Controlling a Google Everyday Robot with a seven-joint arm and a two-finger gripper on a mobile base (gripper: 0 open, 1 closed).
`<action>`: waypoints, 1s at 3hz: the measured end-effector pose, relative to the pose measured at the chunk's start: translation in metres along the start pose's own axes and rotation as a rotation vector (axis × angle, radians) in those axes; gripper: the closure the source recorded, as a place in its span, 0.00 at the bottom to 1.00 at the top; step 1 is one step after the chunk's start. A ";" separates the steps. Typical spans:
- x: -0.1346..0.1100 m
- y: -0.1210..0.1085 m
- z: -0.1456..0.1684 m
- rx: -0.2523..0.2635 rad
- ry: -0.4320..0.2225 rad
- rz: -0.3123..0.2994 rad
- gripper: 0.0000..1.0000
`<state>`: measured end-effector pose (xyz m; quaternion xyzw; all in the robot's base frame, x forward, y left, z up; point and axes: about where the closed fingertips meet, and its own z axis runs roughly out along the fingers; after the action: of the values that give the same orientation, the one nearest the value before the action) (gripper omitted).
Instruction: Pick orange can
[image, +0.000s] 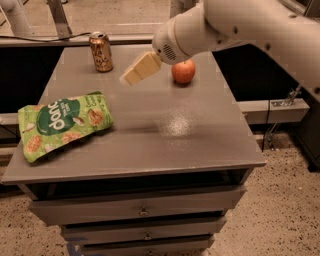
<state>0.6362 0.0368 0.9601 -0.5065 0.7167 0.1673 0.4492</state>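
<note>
The orange can (101, 51) stands upright at the far left of the grey table top (165, 145), with a copper-orange body and a silver top. My gripper (134, 74) hangs above the table, to the right of the can and a little nearer, pointing down and to the left. It holds nothing. It is clearly apart from the can. The white arm (240, 25) reaches in from the upper right.
A red-orange apple (183, 71) sits at the far middle of the table, just right of the gripper. A green snack bag (62, 124) lies flat at the left front. Drawers (142, 210) are below the top. A rail runs behind the table.
</note>
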 end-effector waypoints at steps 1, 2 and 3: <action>-0.017 -0.037 0.053 0.026 -0.154 -0.018 0.00; -0.027 -0.072 0.097 0.046 -0.275 -0.006 0.00; -0.032 -0.093 0.138 0.045 -0.338 0.012 0.00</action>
<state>0.7859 0.1107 0.9314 -0.4567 0.6374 0.2367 0.5737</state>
